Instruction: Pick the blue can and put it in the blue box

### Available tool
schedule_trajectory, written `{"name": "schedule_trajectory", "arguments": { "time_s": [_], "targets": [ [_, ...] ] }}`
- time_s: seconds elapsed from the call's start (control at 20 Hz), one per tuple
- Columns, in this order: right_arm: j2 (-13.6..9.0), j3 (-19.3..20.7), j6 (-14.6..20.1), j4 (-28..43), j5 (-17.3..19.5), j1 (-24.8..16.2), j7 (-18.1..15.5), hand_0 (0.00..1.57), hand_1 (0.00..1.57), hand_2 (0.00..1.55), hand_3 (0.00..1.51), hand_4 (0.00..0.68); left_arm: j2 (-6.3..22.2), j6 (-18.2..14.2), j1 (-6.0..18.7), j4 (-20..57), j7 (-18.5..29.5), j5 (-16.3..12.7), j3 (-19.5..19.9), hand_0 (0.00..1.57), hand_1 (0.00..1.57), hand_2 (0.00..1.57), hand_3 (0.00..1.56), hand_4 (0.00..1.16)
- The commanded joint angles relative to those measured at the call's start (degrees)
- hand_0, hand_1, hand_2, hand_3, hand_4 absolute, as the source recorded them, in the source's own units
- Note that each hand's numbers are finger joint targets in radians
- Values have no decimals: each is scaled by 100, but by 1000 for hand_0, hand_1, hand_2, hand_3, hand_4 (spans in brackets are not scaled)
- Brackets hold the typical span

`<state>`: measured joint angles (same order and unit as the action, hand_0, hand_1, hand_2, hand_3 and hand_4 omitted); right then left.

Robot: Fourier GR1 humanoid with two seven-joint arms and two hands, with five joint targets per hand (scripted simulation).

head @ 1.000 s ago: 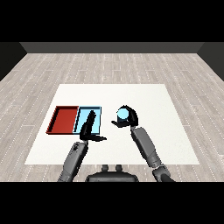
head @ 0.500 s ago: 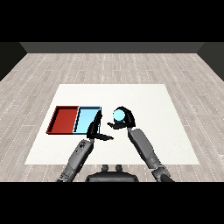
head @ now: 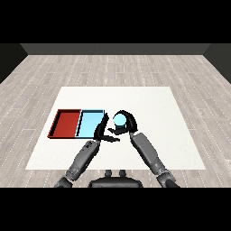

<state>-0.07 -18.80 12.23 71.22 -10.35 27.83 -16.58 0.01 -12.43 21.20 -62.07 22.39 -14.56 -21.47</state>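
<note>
Head view: the right hand point(head: 127, 122) has its fingers and thumb curled round the blue can point(head: 120, 119), which shows as a pale blue disc inside the black fingers. The can appears to be carried clear of the white table point(head: 149, 103), though from this angle I cannot say how far above it. It sits just to the right of the light blue tray point(head: 90, 122), not over it yet, so the carry looks well along but the placing is not yet done. The wrap of the fingers round the can's side makes sense for a carry: it leaves the can's base free to go down onto the tray floor.

The left hand point(head: 102, 131) holds nothing. Its fingers are straight and relaxed, pointing up along the right edge of the light blue tray, with the thumb stretched out toward the right hand. Set there, it lies between the can and the tray, and I judge that it is moving in to meet the right hand and take the can from it.

The red tray point(head: 65, 122) lies touching the left side of the light blue tray. It has no part in the task, and the can must stop short of it. Both trays look bare inside.
</note>
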Motion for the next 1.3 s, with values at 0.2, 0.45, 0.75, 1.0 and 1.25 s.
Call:
{"name": "schedule_trajectory", "arguments": {
  "time_s": [0.2, 0.45, 0.75, 1.0, 1.25],
  "targets": [
    [6, -379, 94, 313, -41, -332, -42, 1399, 1399, 1444, 1407, 666, 0, -143, -240, 138, 230, -96, -324, 0, 0, 0, 0, 0],
    [6, -246, -25, 140, 2, -25, -131, 1394, 1394, 1426, 1391, 651, -1, -163, 501, 630, 201, -661, -460, 0, 0, 0, 0, 0],
    [6, -968, 548, 246, -297, 106, 103, 1432, 1432, 1433, 1389, 620, 0, -279, 350, 159, 1, -386, -443, 0, 0, 0, 0, 0],
    [6, -745, 257, 426, 92, -76, 237, 1402, 1402, 1438, 1385, 612, 2, -297, 291, 369, 448, -680, -748, 0, 0, 0, 0, 0],
    [6, -918, 324, -72, -299, 370, 29, 1278, 1278, 1416, 1396, 613, 1, -1228, 624, 686, 147, 309, -1006, 270, 270, 517, 0, 571]
  ]
}}
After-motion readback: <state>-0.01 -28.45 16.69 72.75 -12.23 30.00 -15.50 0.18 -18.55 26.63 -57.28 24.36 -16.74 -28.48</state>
